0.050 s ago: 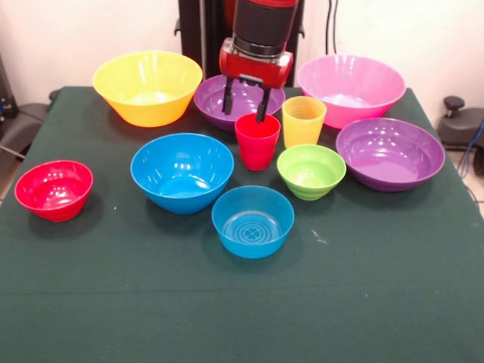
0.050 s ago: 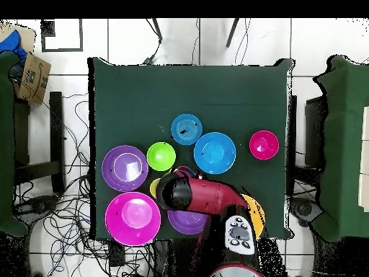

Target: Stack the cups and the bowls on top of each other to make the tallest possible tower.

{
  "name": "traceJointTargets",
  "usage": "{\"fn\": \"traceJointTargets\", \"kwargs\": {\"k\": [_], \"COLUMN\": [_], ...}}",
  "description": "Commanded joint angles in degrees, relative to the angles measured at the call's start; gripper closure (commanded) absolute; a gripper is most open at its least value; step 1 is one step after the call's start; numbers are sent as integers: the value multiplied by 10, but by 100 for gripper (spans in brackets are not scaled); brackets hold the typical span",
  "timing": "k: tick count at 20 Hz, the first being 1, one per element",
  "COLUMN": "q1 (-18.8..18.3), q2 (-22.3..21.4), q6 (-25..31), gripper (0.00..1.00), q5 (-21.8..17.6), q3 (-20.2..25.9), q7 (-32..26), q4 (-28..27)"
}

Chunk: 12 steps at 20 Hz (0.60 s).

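Observation:
My gripper (image 1: 245, 110) hangs open just over the far-left rim of the red cup (image 1: 257, 144), holding nothing. One fingertip (image 1: 262, 113) is level with that rim. The yellow cup (image 1: 303, 121) stands upright beside the red one. Around them sit the bowls: large yellow (image 1: 148, 89), pink (image 1: 351, 89), purple (image 1: 214, 96), a second purple (image 1: 390, 153), medium blue (image 1: 182, 172), small blue (image 1: 252, 221), lime green (image 1: 311, 171) and red (image 1: 54, 189). Each piece stands alone, and no tower is in view. In the overhead view the arm (image 2: 198, 193) hides the gripper and red cup.
All pieces rest on a dark green tablecloth (image 1: 113, 302). The small blue bowl (image 2: 187, 129) lies nearest the table's middle and the red bowl (image 2: 264, 144) off to one side. Cables cover the floor, and a cardboard box (image 2: 32, 78) sits beside the table.

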Motion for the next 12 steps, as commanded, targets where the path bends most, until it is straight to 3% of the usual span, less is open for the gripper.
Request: {"fn": "traceJointTargets", "kwargs": {"k": [1, 4, 12], "q1": [-23, -33, -1], "q2": [-32, -49, 13], "q6": [34, 47, 25], "gripper": [0, 0, 0], "q5": [0, -7, -15], "q3": [48, 51, 17], "q7": [57, 43, 58], "q4": [56, 68, 36]}}
